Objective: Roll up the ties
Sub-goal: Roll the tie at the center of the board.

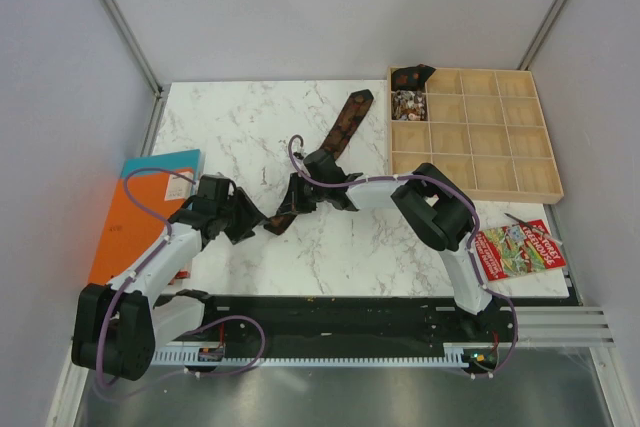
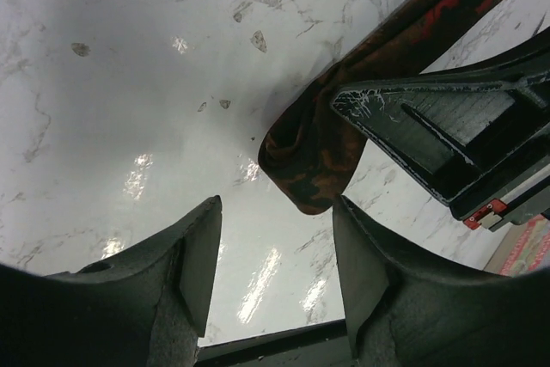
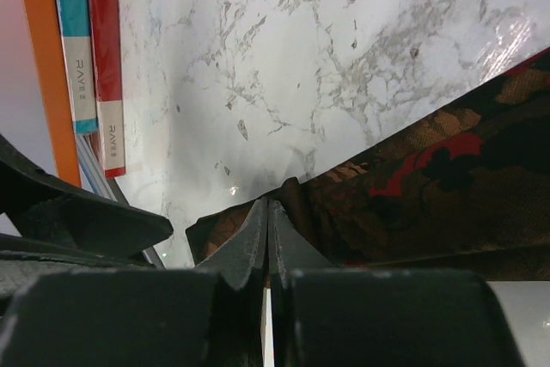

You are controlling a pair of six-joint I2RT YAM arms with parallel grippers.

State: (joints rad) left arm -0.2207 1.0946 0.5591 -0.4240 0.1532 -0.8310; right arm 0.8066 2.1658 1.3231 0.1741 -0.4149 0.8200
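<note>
White marble table (image 1: 230, 127) with a wooden tray (image 1: 490, 142). Left of tray, brown tie (image 1: 345, 122) laid diagonally, near end folded. Pinched on that fold, right gripper (image 3: 266, 221), fingers pressed together. Farther from tray, left gripper (image 2: 275, 212) open just short of the fold, not gripping. Best to hold firm, turn slowly, guide edges square.

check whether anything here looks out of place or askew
The dark tie in the wooden tray's far-left corner compartment pokes over its walls instead of sitting rolled inside. The brown tie lies diagonally across the marble table, its near end crumpled where the right pincer pinches it.
</note>
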